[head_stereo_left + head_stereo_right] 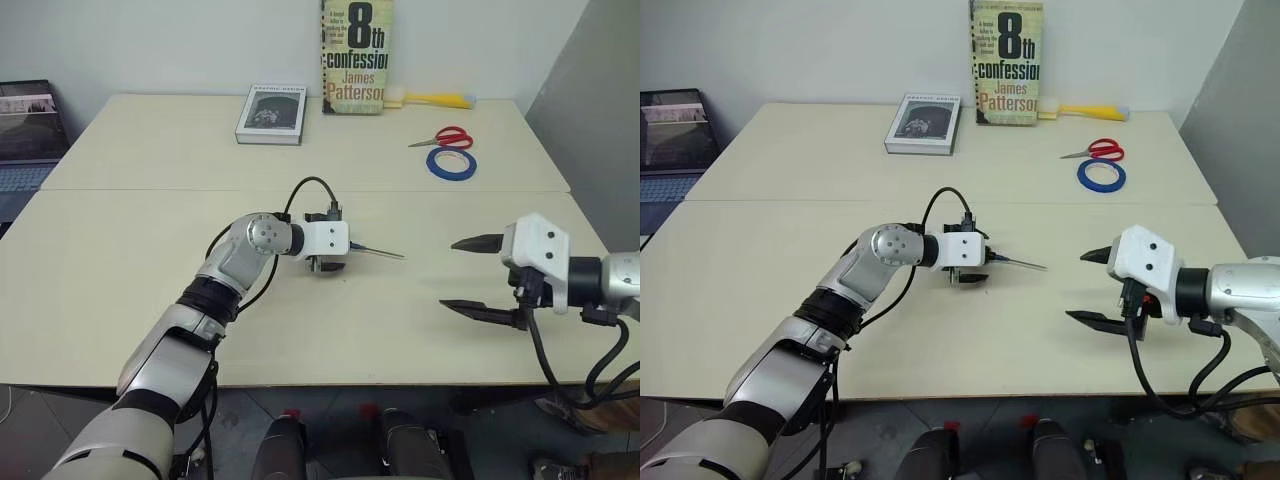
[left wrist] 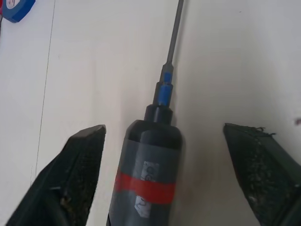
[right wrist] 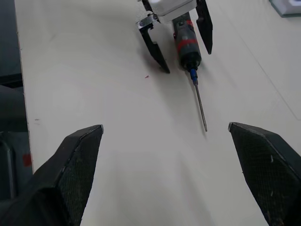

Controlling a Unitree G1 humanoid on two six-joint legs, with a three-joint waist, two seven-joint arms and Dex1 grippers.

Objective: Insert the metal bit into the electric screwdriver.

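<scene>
The electric screwdriver [image 2: 148, 165], a black pen-shaped tool with a red band, lies on the table [image 1: 150, 260] between the spread fingers of my left gripper [image 1: 330, 264]. Neither finger touches it, so that gripper is open. The metal bit [image 2: 173, 37] sticks straight out of the screwdriver's tip, its blue end at the collar, and points toward my right gripper [image 1: 450, 273]. In the right wrist view the screwdriver [image 3: 187, 40] and bit [image 3: 201, 106] lie ahead of that gripper [image 3: 164, 128]. The right gripper hangs open a short way to the right of the bit's tip, holding nothing.
At the back of the table stand an upright paperback [image 1: 357, 55] and a flat grey book [image 1: 270, 112]. A yellow-handled brush [image 1: 435, 99], red scissors [image 1: 445, 137] and a blue tape roll [image 1: 451, 164] lie at the back right. A laptop [image 1: 25, 130] sits off to the left.
</scene>
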